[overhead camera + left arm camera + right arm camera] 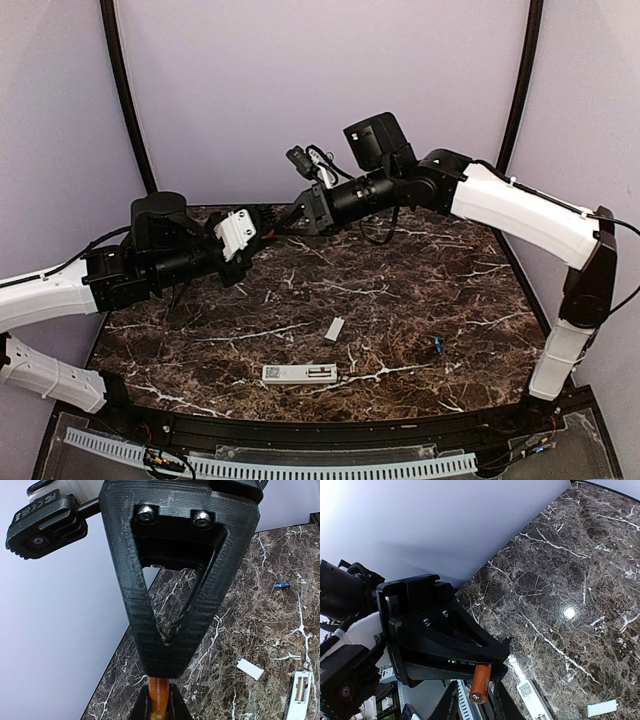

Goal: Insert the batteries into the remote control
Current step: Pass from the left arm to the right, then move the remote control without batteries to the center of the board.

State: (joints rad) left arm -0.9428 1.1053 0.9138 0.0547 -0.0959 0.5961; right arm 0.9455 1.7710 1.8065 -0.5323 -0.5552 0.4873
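The two grippers meet in the air over the back of the table. My left gripper (277, 223) (159, 692) is shut on the orange battery (160, 695) (481, 684). My right gripper (303, 212) (474, 702) faces it, its jaws straddling the battery's free end with a narrow gap on one side. The blue battery (437, 345) (282, 585) lies on the table at the right. The white remote control (299, 373) (300, 697) (532, 697) lies near the front edge, its battery bay open and facing up.
A small flat white cover piece (334, 329) (250, 669) (602, 708) lies on the dark marble table (400, 290) just behind the remote. Purple walls close in the back and sides. A white slotted strip (300, 465) runs along the near edge.
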